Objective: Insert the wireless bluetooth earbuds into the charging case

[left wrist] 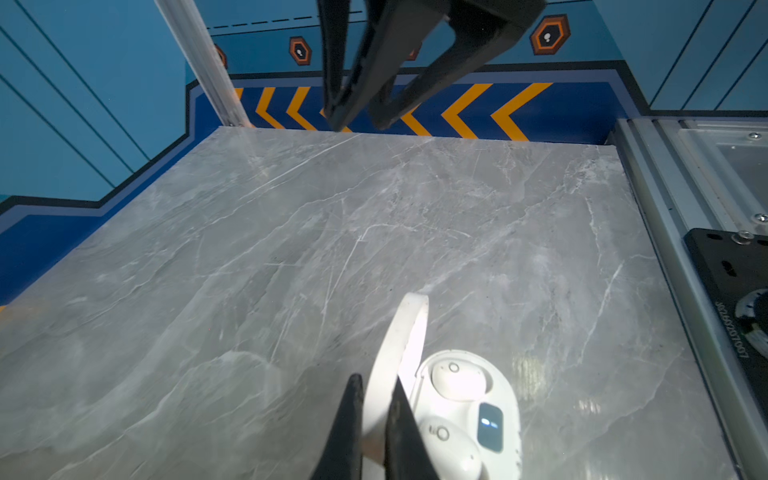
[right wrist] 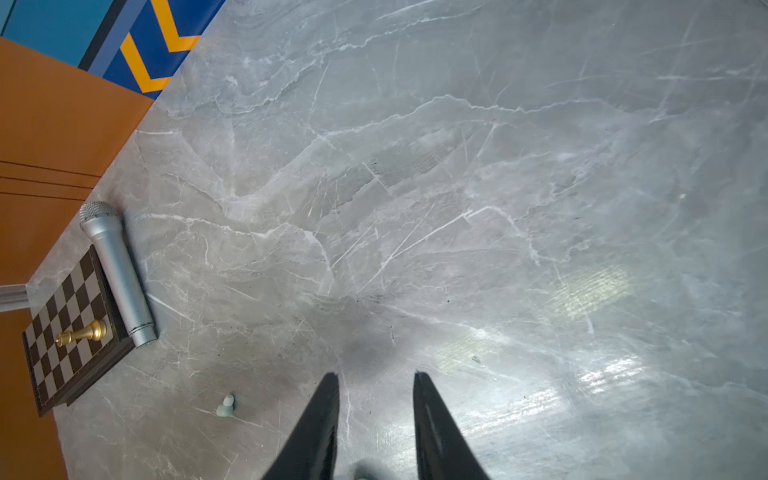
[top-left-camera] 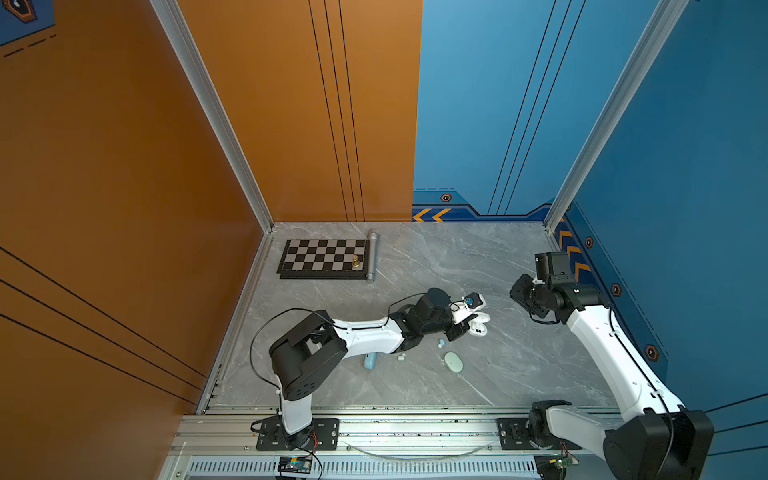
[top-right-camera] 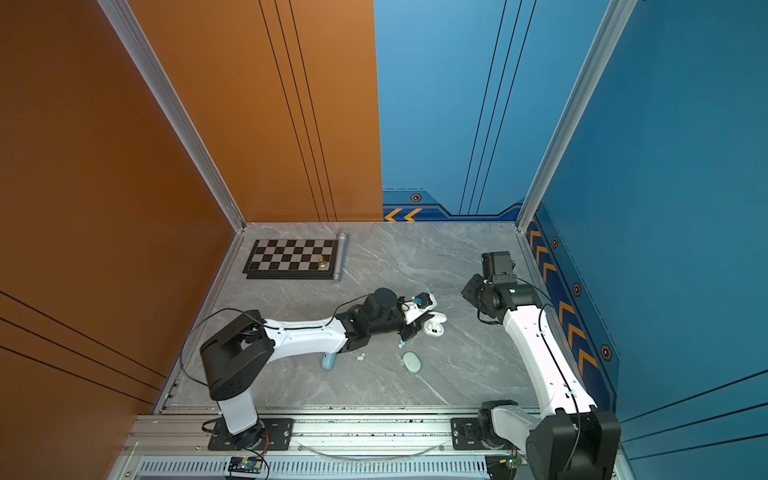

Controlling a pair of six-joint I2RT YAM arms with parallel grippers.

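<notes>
Ok so from where I'm standing, the white case (left wrist: 505, 382) hangs open above the desk, and both white buds (left wrist: 457, 380) look seated in their wells. The left claw (left wrist: 376, 395) is clenched on the case's lid (left wrist: 409, 332), holding it up. The right claw (right wrist: 377, 378) hangs off to the side, jaws apart, nothing in them.

My read is that the white pair is done and this is the in-between bit. The lid gets let go or folded shut, then it's on to the next colour. A mint bud (right wrist: 226, 406) lies loose on the desk (right wrist: 498, 187), the blue buds (top-left-camera: 440, 343) sit just beside the left arm, and the mint case (top-left-camera: 453, 361) and blue case (top-left-camera: 370, 360) both look closed.

So someone's gotta pop a case open first. Those buds are tiny and slick, so the pinch needs to be dead centred or they'll squirt away.
</notes>
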